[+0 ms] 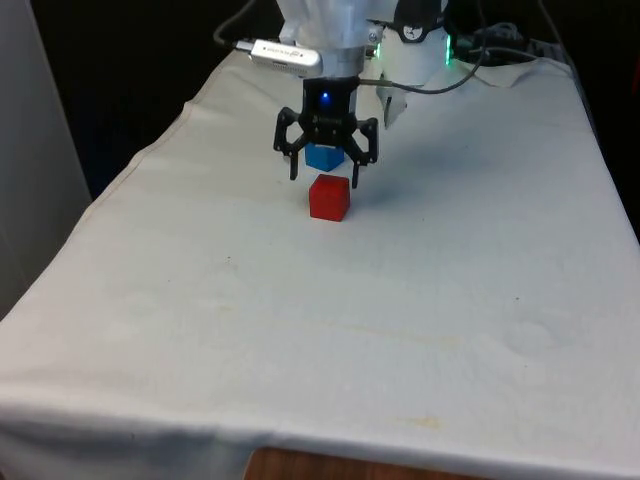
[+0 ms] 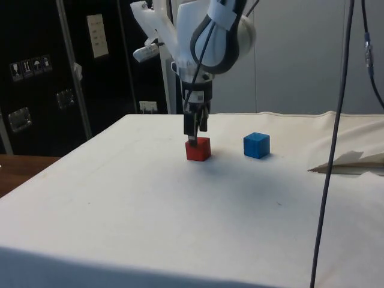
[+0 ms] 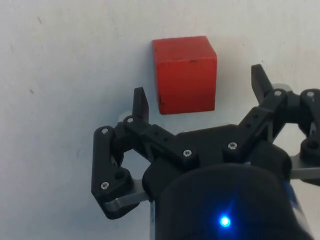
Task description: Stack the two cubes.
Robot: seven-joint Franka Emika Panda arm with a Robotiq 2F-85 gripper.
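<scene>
Two cubes on the tabletop [image 1: 480,330], apart: red cube [image 1: 329,197] under the hand [image 1: 326,168], blue cube [image 2: 256,145] beyond. Hand spread wide, empty. Centre fingers around red's sides, descend straight before clamping.

Hand [image 1: 325,170] low, pointed straight down, fingers [image 3: 140,104] spread apart.

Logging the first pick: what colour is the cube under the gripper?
Red, clearest in the wrist view.
</scene>
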